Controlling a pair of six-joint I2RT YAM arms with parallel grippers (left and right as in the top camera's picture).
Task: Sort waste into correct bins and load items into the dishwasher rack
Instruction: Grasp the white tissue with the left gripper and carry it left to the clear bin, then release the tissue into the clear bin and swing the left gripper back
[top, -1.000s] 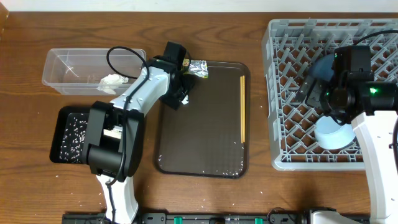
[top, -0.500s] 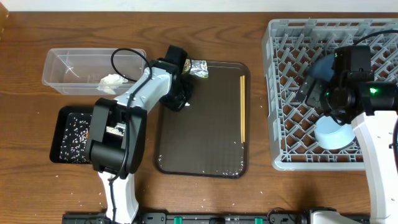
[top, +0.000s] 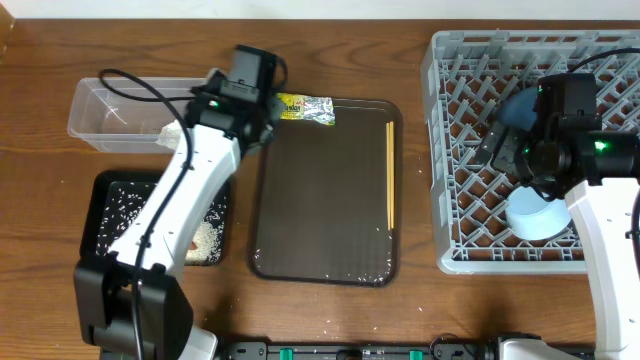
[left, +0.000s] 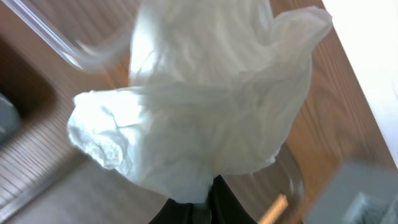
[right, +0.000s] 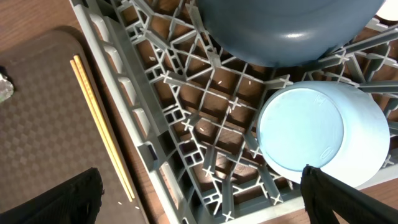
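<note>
Left tool (left: 202, 198) is clenched on the crumpled white tissue (left: 199, 99), which bunches just ahead of its tips. Right tool (right: 199, 199) is released, jaws wide, above the dishwasher rack (right: 143, 118).

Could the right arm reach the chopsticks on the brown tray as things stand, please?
Probably yes. The right gripper hangs open and empty over the dishwasher rack, and the chopsticks lie bare along the brown tray's right edge, beside the rack, with nothing over them.
</note>
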